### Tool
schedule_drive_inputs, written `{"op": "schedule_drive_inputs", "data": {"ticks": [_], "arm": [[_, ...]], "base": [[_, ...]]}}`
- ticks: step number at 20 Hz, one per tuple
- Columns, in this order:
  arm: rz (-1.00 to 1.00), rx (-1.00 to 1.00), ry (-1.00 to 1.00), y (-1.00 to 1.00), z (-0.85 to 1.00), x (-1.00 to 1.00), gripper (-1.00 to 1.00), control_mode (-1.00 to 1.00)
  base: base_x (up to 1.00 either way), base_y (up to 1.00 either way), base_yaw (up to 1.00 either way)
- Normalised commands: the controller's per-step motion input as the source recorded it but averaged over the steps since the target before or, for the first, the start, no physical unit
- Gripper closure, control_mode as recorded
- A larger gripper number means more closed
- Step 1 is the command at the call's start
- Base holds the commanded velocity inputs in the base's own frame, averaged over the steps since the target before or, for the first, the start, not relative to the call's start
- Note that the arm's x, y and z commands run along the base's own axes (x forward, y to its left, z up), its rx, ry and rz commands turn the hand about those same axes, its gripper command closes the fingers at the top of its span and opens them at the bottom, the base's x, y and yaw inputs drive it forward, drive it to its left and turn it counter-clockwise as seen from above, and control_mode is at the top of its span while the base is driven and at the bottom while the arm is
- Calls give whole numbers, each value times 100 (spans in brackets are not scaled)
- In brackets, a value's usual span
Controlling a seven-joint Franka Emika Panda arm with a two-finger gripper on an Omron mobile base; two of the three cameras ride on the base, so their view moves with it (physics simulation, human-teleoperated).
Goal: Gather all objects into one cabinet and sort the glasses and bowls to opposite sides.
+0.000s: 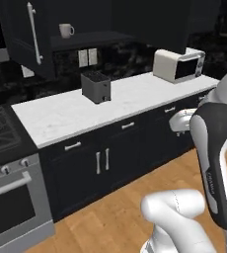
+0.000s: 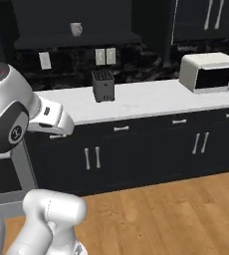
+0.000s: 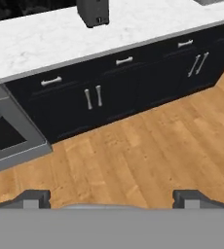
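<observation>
Wooden floor nearest, seen from the hand camera, with gripper spread wide and carrying nothing, fingertips at seven and five o'clock of that view. Beyond, black base cabinets with silver pulls, then white marble counter bearing a dark toaster at centre and a white toaster oven toward two o'clock. Farthest, at eleven o'clock in the left base view, open black wall cabinet with its door swung out, long silver bar handle upright, and a pale mug standing alone on the shelf. Judged barely begun: one cup in place, other mug and bowls unseen, gathering and sorting left to do.
</observation>
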Motion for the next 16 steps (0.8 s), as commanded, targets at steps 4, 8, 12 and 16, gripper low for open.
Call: {"op": "schedule_drive_inputs", "data": {"ticks": [4,8,12,16], "arm": [[0,0,0,0,0,0,-100,100],[0,0,0,0,0,0,-100,100],[0,0,0,0,0,0,-100,100],[0,0,0,0,0,0,-100,100]], "base": [[61,-44,51],[64,-15,43],[72,-1,32],[72,-28,14]]}}
